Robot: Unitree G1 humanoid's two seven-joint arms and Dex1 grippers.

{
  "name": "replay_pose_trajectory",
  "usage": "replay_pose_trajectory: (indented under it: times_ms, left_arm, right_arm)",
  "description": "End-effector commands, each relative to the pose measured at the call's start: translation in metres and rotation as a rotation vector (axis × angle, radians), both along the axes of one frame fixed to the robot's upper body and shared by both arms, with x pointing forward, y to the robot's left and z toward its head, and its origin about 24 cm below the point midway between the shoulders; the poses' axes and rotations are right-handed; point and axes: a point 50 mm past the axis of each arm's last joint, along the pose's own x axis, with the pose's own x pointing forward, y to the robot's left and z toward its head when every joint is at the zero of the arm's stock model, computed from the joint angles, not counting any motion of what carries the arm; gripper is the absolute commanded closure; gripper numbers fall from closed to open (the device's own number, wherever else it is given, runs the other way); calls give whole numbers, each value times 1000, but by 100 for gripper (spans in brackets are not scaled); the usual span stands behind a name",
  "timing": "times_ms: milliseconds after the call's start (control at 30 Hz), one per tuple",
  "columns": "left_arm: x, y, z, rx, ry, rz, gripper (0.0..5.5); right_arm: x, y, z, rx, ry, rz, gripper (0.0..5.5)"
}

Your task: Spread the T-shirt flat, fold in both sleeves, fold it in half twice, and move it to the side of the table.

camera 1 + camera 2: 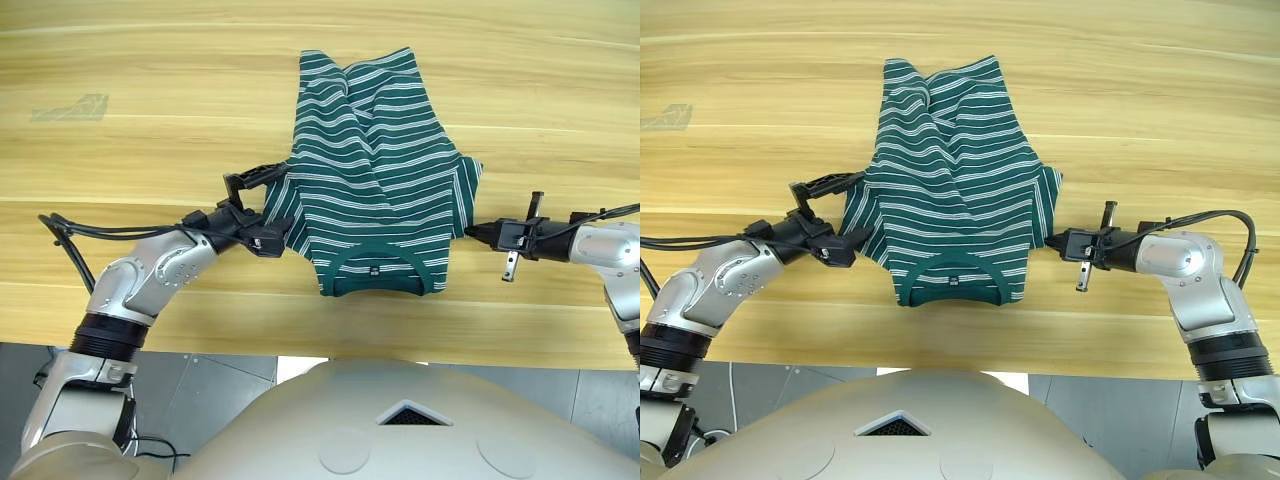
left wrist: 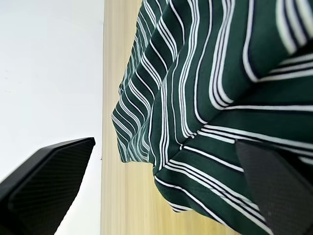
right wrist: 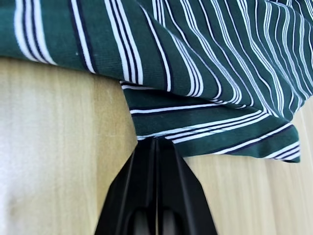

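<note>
Spreading unfinished | T-shirt (image 1: 375, 180) central on tabletop (image 1: 150, 60), collar at 6 o'clock, rumpled toward 12 | left gripper (image 1: 272, 207) agape astride 9 o'clock sleeve (image 1: 290, 222) | right gripper (image 1: 470, 232) clenched, tip touching 3 o'clock sleeve (image 1: 462, 195) | sleeve folds, halvings, side move pending

A dark green T-shirt (image 1: 375, 180) with thin white stripes lies front side up on the wooden table (image 1: 150, 80) before me. Its collar (image 1: 375, 268) is nearest me (close to the table's near edge), and its hem (image 1: 355, 62) is farthest away. It is not flat: the body is bunched into long ridges and narrows toward the hem. The left sleeve (image 1: 283, 215) is crumpled. The right sleeve (image 1: 465, 195) lies close against the shirt's side.
</note>
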Motion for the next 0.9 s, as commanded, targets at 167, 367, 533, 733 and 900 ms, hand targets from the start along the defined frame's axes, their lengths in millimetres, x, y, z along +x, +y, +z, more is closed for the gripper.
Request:
replay_pose_trajectory:
  times_ms: [167, 367, 533, 733, 900]
  left_arm:
    - [-6, 25, -5, 85, 44, 61, 19]
    - [-7, 67, 2, 178, 43, 171, 19]
    - [-13, 94, 18, 235, 11, 258, 19]
    - [-26, 64, 25, 104, 53, 192, 19]
    - [-58, 47, 45, 65, 196, 118, 19]
  right_arm:
    - [-8, -20, -15, -86, 102, -48, 548]
    - [-14, -40, -13, -132, 118, -94, 548]
    - [-22, -47, -7, -169, 137, -82, 548]
    - [-34, -32, -9, -138, 178, -5, 548]
    - [-45, -24, 2, -105, 201, 44, 548]
